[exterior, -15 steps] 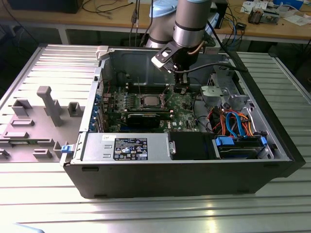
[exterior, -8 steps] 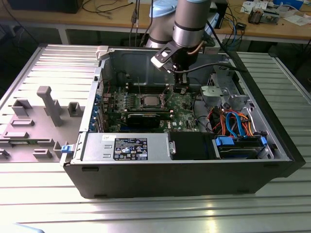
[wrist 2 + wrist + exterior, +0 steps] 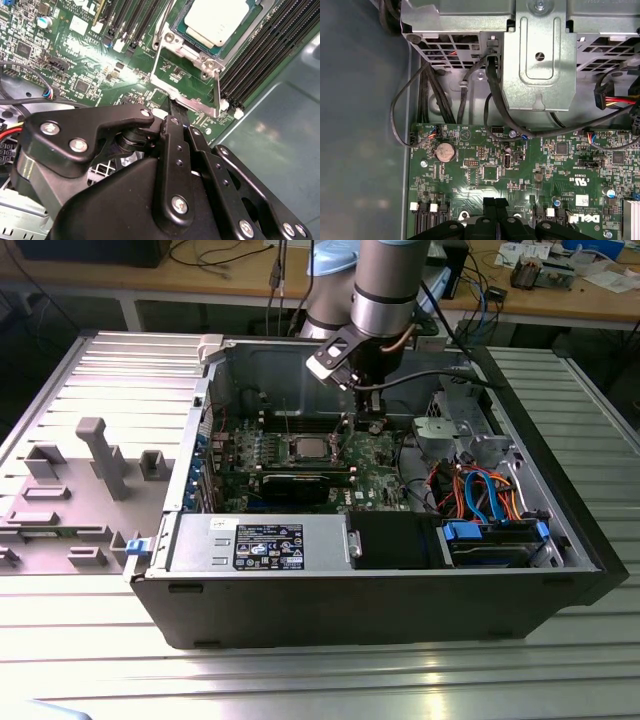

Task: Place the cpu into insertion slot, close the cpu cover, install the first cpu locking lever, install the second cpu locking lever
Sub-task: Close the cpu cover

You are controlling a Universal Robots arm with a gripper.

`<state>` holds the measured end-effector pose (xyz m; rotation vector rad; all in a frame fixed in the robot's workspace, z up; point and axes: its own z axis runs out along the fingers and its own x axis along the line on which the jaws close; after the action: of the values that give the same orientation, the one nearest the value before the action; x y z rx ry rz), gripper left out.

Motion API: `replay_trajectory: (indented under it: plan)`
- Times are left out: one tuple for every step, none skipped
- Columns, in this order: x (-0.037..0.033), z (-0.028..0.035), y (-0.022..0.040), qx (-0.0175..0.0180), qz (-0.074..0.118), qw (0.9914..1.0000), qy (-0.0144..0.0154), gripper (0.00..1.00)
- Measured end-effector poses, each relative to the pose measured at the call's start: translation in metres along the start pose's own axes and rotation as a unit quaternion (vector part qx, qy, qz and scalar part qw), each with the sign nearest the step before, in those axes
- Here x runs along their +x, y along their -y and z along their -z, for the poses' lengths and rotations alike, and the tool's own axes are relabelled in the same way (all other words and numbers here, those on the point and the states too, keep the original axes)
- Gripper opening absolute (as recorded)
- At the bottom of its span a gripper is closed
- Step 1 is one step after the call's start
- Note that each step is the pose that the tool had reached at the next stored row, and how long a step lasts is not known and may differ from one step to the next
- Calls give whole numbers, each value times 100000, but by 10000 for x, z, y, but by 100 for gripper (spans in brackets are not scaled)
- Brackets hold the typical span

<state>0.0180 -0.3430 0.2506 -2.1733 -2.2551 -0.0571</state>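
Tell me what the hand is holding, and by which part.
Cannot be told: the hand sits at the free edge of the open cpu cover, no grip visible.

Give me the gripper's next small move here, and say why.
Probably nudge the free edge of the cpu cover over toward the cpu. In the second wrist view the cpu already sits in the insertion slot, the cover appears swung open beside it, and the gripper is right at that free edge.
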Motion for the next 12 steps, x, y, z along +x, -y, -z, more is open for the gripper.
replay_trajectory:
  plan:
    - [0,0,5,-2,-1,100000,1,11]
    - [0,0,10,0,1,100000,2,11]
    - [1,0,15,0,-1,100000,-1,11]
    - [1,0,20,-1,-1,100000,2,11]
    - [1,1,25,-1,1,100000,3,11]
    - [1,1,34,-2,1,100000,0,11]
    - [2,1,39,-1,1,100000,2,11]
    - [2,1,44,-2,1,100000,1,11]
    - [2,1,51,-1,2,100000,2,11]
    - [2,1,59,1,2,100000,3,11]
    - [2,1,64,-3,2,100000,3,11]
    - [3,1,71,-3,2,100000,-1,11]
